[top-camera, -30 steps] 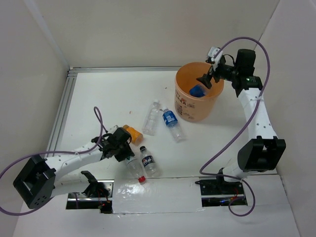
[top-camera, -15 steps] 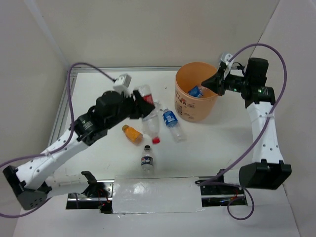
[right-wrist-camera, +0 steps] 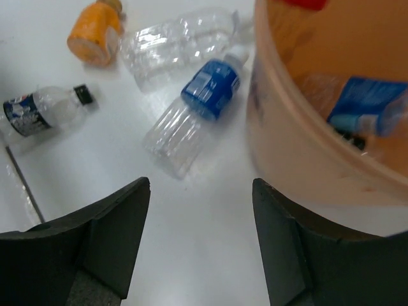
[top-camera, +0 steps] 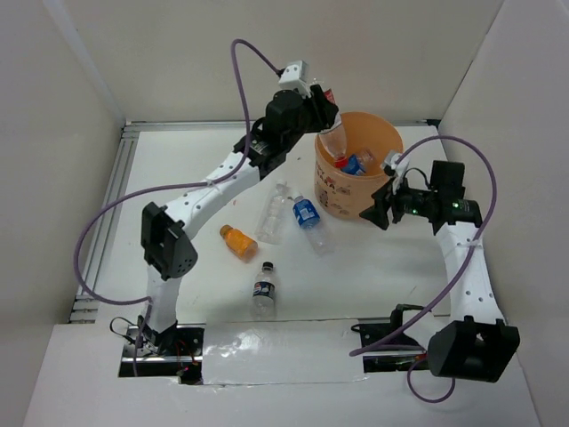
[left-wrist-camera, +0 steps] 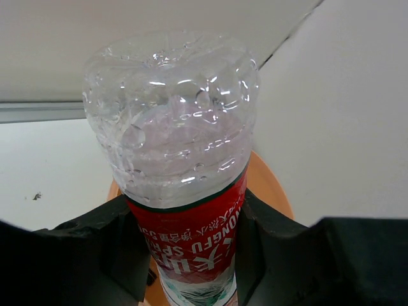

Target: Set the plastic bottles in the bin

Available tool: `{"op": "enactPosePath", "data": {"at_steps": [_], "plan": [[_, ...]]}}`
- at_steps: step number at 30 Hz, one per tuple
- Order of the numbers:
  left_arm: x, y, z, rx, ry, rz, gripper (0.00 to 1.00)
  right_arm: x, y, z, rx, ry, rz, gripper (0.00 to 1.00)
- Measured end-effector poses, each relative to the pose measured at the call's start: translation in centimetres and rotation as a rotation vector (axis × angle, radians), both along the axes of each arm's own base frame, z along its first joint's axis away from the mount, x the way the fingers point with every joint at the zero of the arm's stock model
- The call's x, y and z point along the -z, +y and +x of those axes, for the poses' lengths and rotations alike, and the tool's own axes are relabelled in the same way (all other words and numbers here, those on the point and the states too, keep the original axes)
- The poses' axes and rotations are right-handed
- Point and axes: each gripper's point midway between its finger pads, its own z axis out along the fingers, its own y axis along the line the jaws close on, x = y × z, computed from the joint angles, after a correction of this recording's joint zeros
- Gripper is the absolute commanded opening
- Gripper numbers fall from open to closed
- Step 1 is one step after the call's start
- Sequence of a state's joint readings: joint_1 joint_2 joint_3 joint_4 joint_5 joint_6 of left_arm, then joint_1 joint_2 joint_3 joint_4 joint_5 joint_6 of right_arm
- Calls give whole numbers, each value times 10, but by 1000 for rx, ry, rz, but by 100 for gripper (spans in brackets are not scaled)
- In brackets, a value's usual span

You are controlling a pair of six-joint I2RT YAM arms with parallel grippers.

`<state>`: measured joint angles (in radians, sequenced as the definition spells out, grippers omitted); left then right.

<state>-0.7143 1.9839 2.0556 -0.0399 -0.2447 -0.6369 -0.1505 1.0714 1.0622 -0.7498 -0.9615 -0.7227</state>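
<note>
The clear plastic bottle with the red label point(left-wrist-camera: 185, 159) sits between the left jaws, which are closed on its labelled middle. A black finger point(left-wrist-camera: 115, 248) presses on each side of it. Its ribbed, dimpled bottom end points up, towards the wrist camera. In the top view this bottle point(top-camera: 332, 140) hangs tilted over the left part of the mouth of the round orange-tan plastic bin point(top-camera: 345, 197). Inside the bin lies a bottle with a blue label point(top-camera: 356, 165).

The right jaws are wide open and hold nothing. Their two dark fingers point(right-wrist-camera: 108, 236) stand well apart over the white bench point(top-camera: 178, 178), just beside the smooth outer wall of the bin point(right-wrist-camera: 287, 146) on its right side.

Four more bottles lie on their sides on the bench, to the left of the bin:
- a clear bottle with a blue label and ridged body point(right-wrist-camera: 191, 121), near the bin wall
- a crinkled clear bottle without visible label point(right-wrist-camera: 178, 48), just beside the first
- a short orange bottle point(right-wrist-camera: 95, 35), further left
- a small clear bottle with a black label and black cap point(right-wrist-camera: 38, 111), nearest to the arm bases
</note>
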Motion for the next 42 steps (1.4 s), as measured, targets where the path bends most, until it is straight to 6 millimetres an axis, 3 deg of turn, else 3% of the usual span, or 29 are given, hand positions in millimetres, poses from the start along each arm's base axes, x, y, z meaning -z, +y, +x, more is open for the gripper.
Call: {"op": "enactPosePath", "data": {"at_steps": [1,2,4,5,7,8,9,11,16,19,22,25,26,28,32,34,35,36,39,42], "plan": [[7,-4,7,-11,6,6,27,15,2,-3,4,42,-10,75],[15,-7,13,-21,12,11,46,27,6,-7,1,82,-18,76],[23,-11,23,-36,16,18,69,47,19,-16,-23,138,-32,82],[28,-13,26,-41,19,25,89,56,27,-20,-35,159,-44,87],[33,-16,29,-41,22,33,91,76,45,-30,-60,194,-72,88],[33,-16,29,-40,22,31,93,88,54,-37,-76,213,-92,96],[33,-16,29,-38,24,32,100,97,64,-43,-92,229,-102,100],[29,-16,28,-36,11,29,100,115,80,-53,-105,257,-113,100],[28,10,9,-54,-7,110,100,140,93,-41,41,268,-133,100],[15,46,-21,-83,-31,162,100,143,100,-22,146,234,-130,100],[-1,98,-73,-113,-70,184,100,145,105,-6,229,212,-118,100],[4,145,-128,-123,-80,184,100,159,107,7,294,226,-125,100],[11,154,-143,-115,-78,183,100,166,107,9,311,241,-133,99],[45,167,-173,-86,-33,209,100,181,107,11,337,272,-151,95],[135,173,-220,-7,129,283,100,200,108,12,357,319,-171,83],[184,171,-243,43,225,356,100,203,110,14,359,320,-163,73],[202,169,-254,67,263,381,100,203,112,15,358,316,-158,59],[218,168,-266,94,296,413,100,202,113,16,355,311,-152,51],[242,164,-290,136,357,452,100,202,118,15,334,311,-148,33],[255,156,-304,171,388,476,100,200,126,12,293,326,-146,25]]}}
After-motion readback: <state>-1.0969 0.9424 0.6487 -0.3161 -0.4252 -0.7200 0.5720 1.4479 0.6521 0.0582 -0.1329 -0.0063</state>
